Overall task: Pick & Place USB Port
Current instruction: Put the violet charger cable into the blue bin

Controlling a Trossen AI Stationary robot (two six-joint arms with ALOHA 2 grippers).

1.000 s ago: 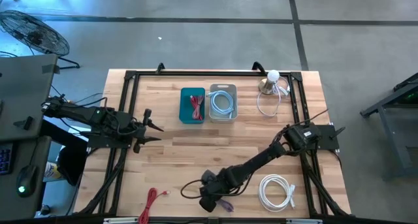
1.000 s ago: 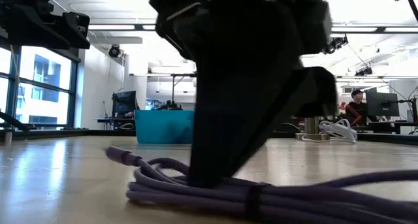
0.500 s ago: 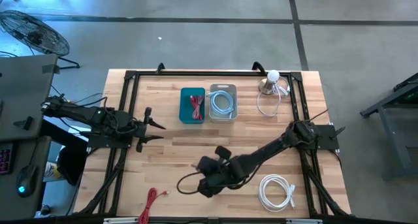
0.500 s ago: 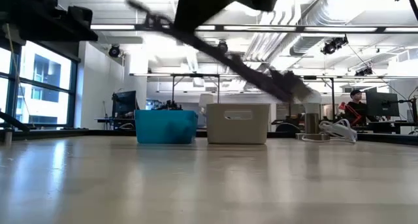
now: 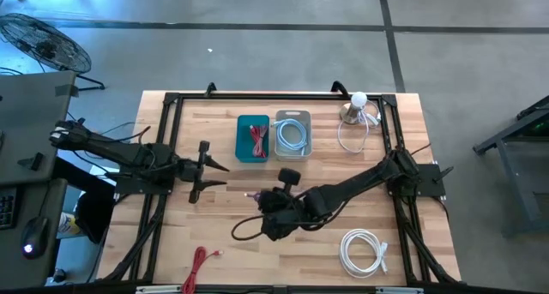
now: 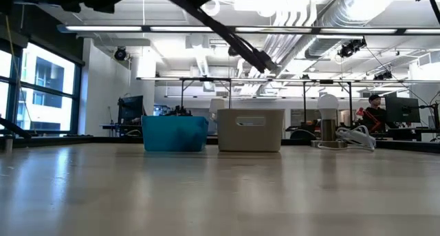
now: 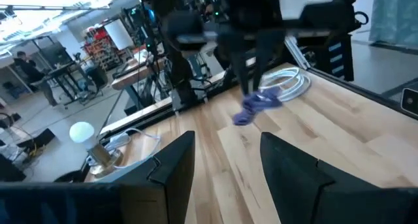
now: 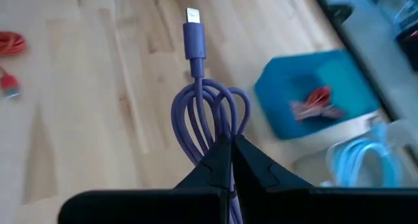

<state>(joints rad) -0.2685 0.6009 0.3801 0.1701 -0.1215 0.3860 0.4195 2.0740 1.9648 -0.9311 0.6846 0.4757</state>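
arms: two, dark, nearly black, built of slim tube segments with thicker blocky joints
left arm [image 5: 111, 150]: thin links, with loose dark cables running along them near the base
right arm [image 5: 356, 187]: a boxy dark housing at its base end, then one long straight link that thickens into a bulky wrist
left gripper [image 5: 206, 165]: two slender black fingers that taper to points
left gripper fingers [image 7: 171, 168]: broad, flat, matte black plates with angled edges
right gripper [image 8: 228, 151]: two black fingers, wedge-shaped, narrowing to thin tips
right wrist: chunky black block with a short knob standing off it
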